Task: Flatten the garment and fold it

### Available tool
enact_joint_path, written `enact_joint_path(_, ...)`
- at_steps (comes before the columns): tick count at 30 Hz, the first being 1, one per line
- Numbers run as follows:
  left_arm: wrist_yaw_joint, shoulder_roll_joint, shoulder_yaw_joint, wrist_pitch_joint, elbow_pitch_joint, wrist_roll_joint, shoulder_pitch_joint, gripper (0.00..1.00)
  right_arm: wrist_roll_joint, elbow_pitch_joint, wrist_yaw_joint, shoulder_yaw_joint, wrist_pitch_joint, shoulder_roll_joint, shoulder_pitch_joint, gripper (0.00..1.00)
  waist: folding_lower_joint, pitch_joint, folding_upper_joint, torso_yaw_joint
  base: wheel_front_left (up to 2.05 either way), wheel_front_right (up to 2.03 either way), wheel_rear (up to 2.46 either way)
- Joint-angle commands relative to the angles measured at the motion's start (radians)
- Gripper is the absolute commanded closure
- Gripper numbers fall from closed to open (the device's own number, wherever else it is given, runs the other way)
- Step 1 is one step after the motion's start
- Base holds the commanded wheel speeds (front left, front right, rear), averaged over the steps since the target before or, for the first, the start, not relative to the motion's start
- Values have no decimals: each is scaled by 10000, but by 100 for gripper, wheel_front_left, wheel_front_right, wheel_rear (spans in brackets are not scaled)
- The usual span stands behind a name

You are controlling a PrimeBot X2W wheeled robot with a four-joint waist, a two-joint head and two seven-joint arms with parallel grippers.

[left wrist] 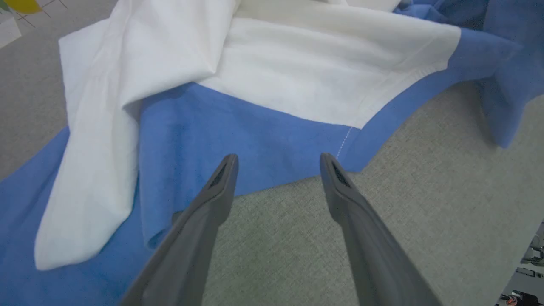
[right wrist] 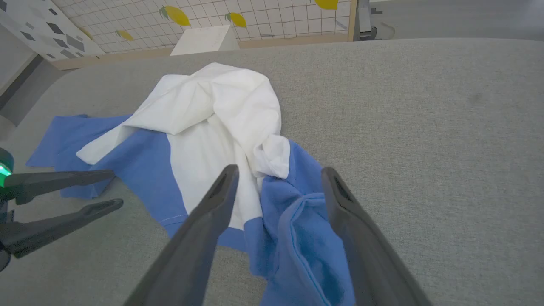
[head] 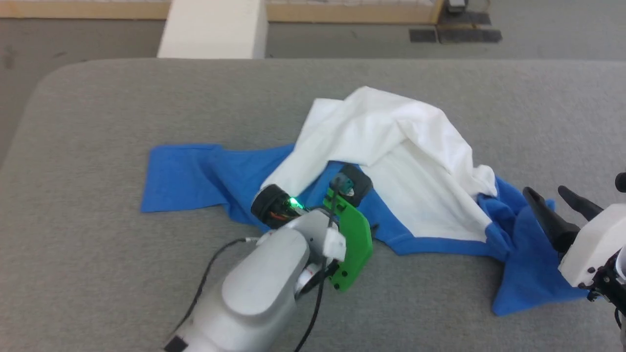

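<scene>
Head view: left gripper [left wrist: 278, 158], wide, behind green bracket [head: 354, 239]; right gripper [head: 547, 191], wide, edge-cropped.

Grey fabric-covered surface [head: 98, 146], grey floor [head: 547, 44] beyond, white block [head: 213, 29], wooden rail [head: 342, 13], gridded wall [right wrist: 280, 19] with yellow lemon shapes [right wrist: 177, 15]

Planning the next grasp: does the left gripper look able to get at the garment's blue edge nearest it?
Probably yes. The left gripper is open and aimed at the blue edge of the garment across bare grey surface; nothing lies between.
</scene>
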Motion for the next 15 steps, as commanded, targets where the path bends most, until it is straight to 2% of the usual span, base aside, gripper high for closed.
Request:
enact_joint_path(1, -29, 79, -79, 228, 301, 174, -387, 0, 94, 31, -13, -3, -120, 48, -137, 0, 0, 609, -1, -616, 0, 0, 0)
enact_joint_path(6, 740, 153, -98, 1335, 1462, 506, -964, 0, 141, 68, -13, -69, -303, 91, -116, 0, 0, 942, -1, -965, 0, 0, 0)
enact_joint_path(8, 945, 146, -111, 1743, 1778, 506, -1027, 0, 159, 102, -13, -97, -374, 102, -111, 0, 0, 991, -1, -1025, 0, 0, 0)
enact_joint_path(11, 1026, 121, -106, 2189, 2019, 304, -966, 2, 169, 137, -13, -124, -461, 126, -116, 0, 0, 1022, -1, -1069, 0, 0, 0)
enact_joint_path(12, 1006, 109, -97, 2350, 2070, 171, -911, 71, 164, 156, -13, -138, -498, 134, -121, 0, 0, 1028, -1, -1065, 0, 0, 0)
enact_joint_path(13, 973, 98, -85, 2485, 2096, 39, -856, 100, 155, 175, -13, -147, -522, 137, -122, 0, 0, 1024, -1, -1052, 0, 0, 0)
enact_joint_path(15, 881, 78, -133, 2794, 2113, -189, -752, 100, 143, 223, -13, -182, -590, 156, -133, 0, 0, 989, -1, -976, 0, 0, 0)
